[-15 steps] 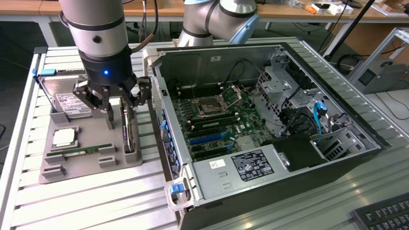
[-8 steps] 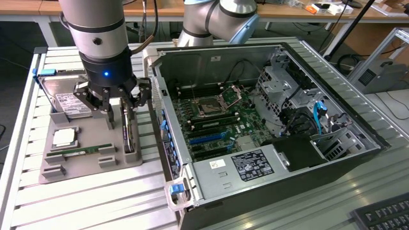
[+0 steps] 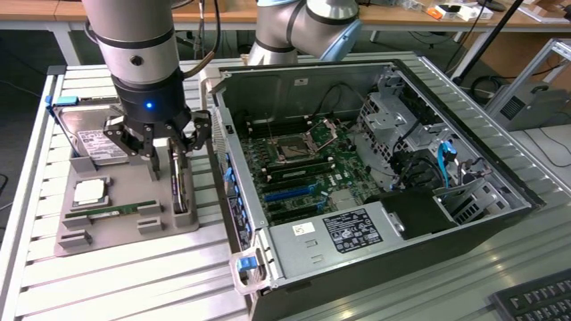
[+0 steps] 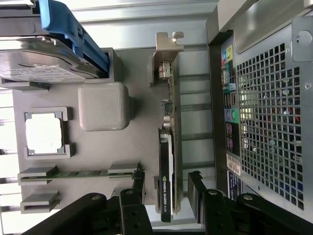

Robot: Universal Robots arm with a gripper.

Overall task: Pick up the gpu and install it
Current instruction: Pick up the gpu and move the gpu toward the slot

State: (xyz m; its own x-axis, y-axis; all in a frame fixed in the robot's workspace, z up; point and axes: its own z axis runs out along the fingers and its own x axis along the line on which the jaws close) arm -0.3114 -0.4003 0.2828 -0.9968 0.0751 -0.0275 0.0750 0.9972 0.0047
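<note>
**Location.** Gpu [image 3: 181,190]: seated on its long edge in a slot of the grey tray [image 3: 111,235], just beside the open computer case [image 3: 295,80]. Silver bracket [image 4: 166,49] at the end nearer the hard drive [image 4: 39,63]. Not yet lifted.

**Handling.** Treat as light and stiff but fragile, being a thin board with exposed components and edge contacts probably facing down into the slot. Expect smooth, somewhat slippery faces. Take hold across the two flat faces around mid-length, clear of the bracket. Apply moderate pressure only. Avoid twisting or levering, since bending could crack the board or strain the contacts. Keep upright while seated to prevent binding against the slot walls.

**Pose.** Arm [image 3: 134,47] upright above the tray, wrist pointing straight down. Gripper [image 4: 166,183] spread wide and straddling the card. Fingers [image 4: 195,188] set one to each face, near but apart from it in the wrist view. Nothing grasped. Processor chip [image 4: 44,133] and memory stick [image 4: 78,173] in separate recesses of the same tray, well clear of the fingers.
</note>
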